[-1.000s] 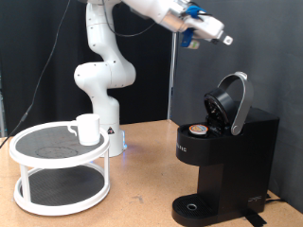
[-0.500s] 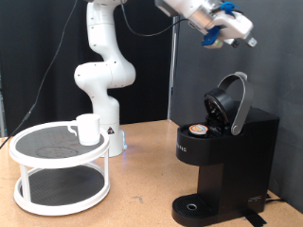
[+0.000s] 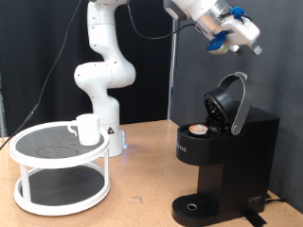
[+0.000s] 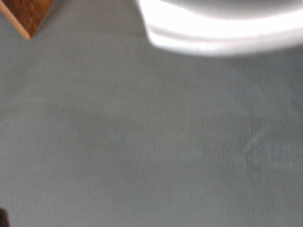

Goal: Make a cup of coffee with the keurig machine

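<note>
The black keurig machine (image 3: 227, 161) stands at the exterior view's right with its rounded lid (image 3: 232, 102) raised. A brown-topped pod (image 3: 197, 130) sits in the open chamber. The white cup (image 3: 88, 129) stands on the top tier of a white round stand (image 3: 38, 151) at the left, far from the gripper. My gripper (image 3: 248, 43) is high in the air above the raised lid, apart from it, with nothing showing between its fingers. The wrist view is blurred and shows no fingers, cup or machine.
The arm's white base (image 3: 102, 76) stands behind the stand on the wooden table (image 3: 142, 194). A dark curtain hangs at the back. The wrist view shows grey floor (image 4: 142, 142), a brown table corner (image 4: 28, 14) and a white blur (image 4: 227, 28).
The gripper has moved towards the exterior view's right, still above the lid. The cup, pod and lid have not moved.
</note>
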